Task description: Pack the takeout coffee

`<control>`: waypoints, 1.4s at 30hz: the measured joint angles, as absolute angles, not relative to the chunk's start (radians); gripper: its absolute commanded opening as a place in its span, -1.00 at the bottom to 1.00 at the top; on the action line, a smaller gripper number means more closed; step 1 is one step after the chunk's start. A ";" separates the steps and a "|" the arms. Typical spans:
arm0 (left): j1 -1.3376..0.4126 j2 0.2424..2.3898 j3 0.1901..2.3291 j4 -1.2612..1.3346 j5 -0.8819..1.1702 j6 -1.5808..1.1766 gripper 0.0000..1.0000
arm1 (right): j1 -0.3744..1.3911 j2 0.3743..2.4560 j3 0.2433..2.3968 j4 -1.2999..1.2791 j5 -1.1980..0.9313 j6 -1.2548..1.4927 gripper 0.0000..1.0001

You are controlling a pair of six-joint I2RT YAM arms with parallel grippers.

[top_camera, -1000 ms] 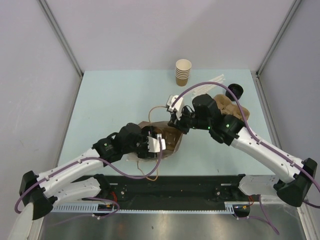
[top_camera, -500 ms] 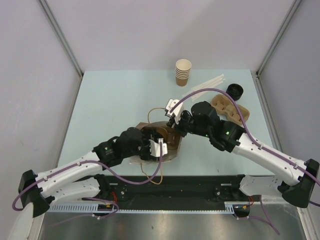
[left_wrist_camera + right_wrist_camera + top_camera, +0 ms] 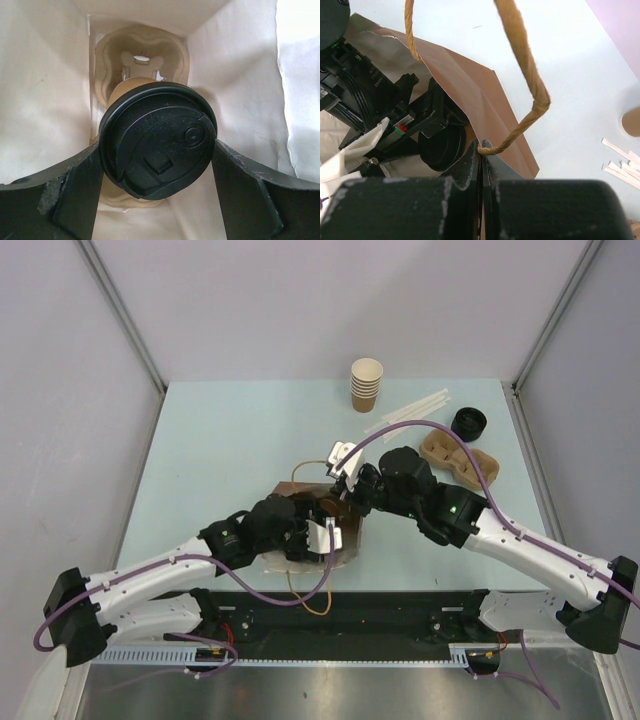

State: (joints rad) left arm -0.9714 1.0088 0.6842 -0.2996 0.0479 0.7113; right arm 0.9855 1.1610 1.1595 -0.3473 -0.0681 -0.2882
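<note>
The takeout coffee [image 3: 156,134] is clasped by the left gripper [image 3: 157,152] inside the paper bag [image 3: 470,85], whose rim is pinched by the right gripper [image 3: 481,148].

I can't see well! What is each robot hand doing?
Left gripper: holding the takeout coffee by its lid.
Right gripper: shut, pinching the paper bag.

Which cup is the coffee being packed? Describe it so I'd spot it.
Find the brown paper bag standing open at the middle of the table's front edge. Inside its mouth, gripped by the left hand, is the takeout coffee. Unlike the stack of cups at the far edge, it wears a black lid.
</note>
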 measured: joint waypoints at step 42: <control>-0.984 0.973 0.723 -0.269 -0.020 0.739 -0.71 | 0.999 1.175 1.159 -0.316 -0.062 -0.292 -1.00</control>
